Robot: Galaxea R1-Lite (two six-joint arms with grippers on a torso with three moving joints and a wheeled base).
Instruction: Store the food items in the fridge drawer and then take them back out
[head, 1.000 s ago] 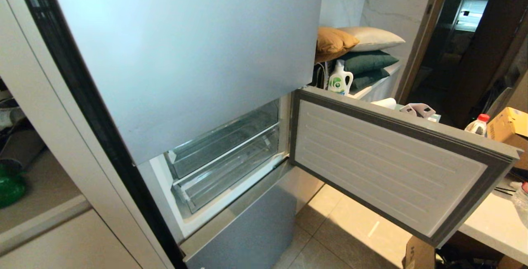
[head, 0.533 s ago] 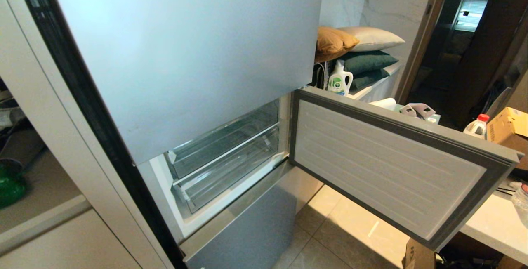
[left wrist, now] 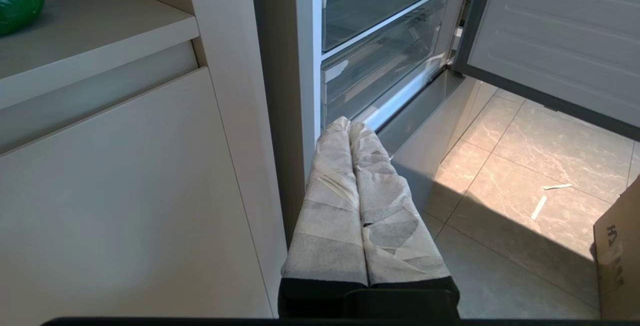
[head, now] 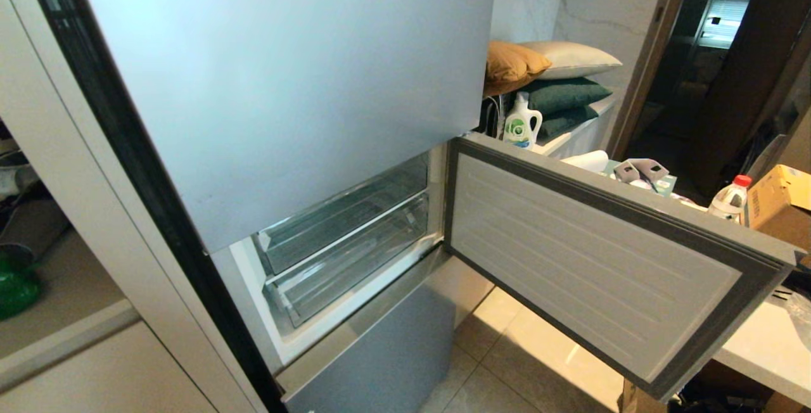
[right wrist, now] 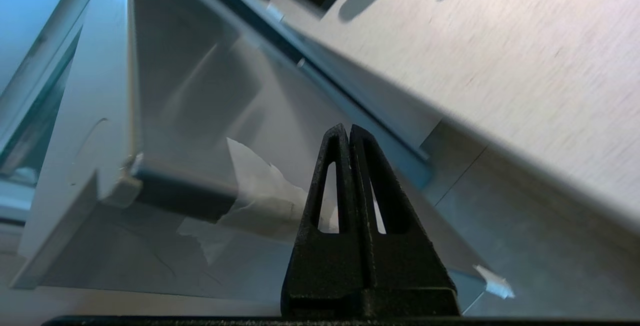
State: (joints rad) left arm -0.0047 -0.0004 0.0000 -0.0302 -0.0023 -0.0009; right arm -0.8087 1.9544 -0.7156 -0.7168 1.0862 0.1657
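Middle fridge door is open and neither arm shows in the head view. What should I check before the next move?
1. Silver-blue middle fridge door open wide: ok.
2. Clear plastic drawers pulled out for loading: not ok, both look pushed in.
3. Glossy green bell pepper located: ok, on the beige cabinet shelf left of the fridge.
4. Golden-brown food item located: cannot tell, not in view.
5. Right gripper free: ok, fingers shut on nothing, beside the door's taped edge.
6. Left gripper free: ok, fingers shut, empty.
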